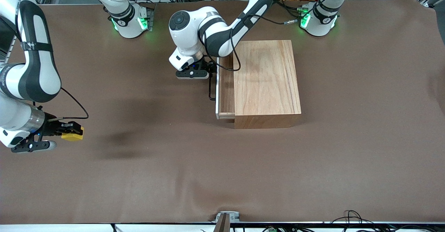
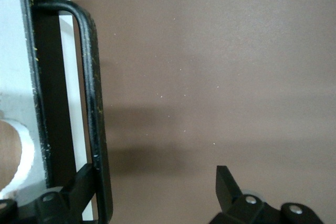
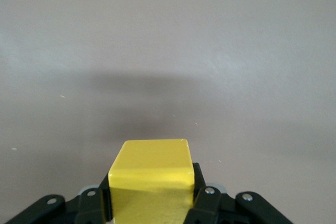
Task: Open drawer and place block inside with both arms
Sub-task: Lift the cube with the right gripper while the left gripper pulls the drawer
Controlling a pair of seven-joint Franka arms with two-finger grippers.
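The drawer (image 1: 226,86) is pulled partly out of the wooden box (image 1: 266,79), and a strip of its wooden tray shows. Its black wire handle (image 1: 210,87) also shows in the left wrist view (image 2: 94,103), in front of the white-edged panel (image 2: 71,103). My left gripper (image 1: 211,68) (image 2: 152,179) is open at the handle's end. One finger (image 2: 79,187) sits between the handle and the panel; the other (image 2: 227,182) is wide apart over the cloth. My right gripper (image 1: 73,133) (image 3: 151,184) is shut on the yellow block (image 1: 73,135) (image 3: 152,169), held above the table at the right arm's end.
Brown cloth (image 1: 222,162) covers the whole table. The green-lit arm bases (image 1: 130,21) (image 1: 318,20) stand along the edge farthest from the front camera. A small metal clamp (image 1: 224,218) sits at the nearest table edge.
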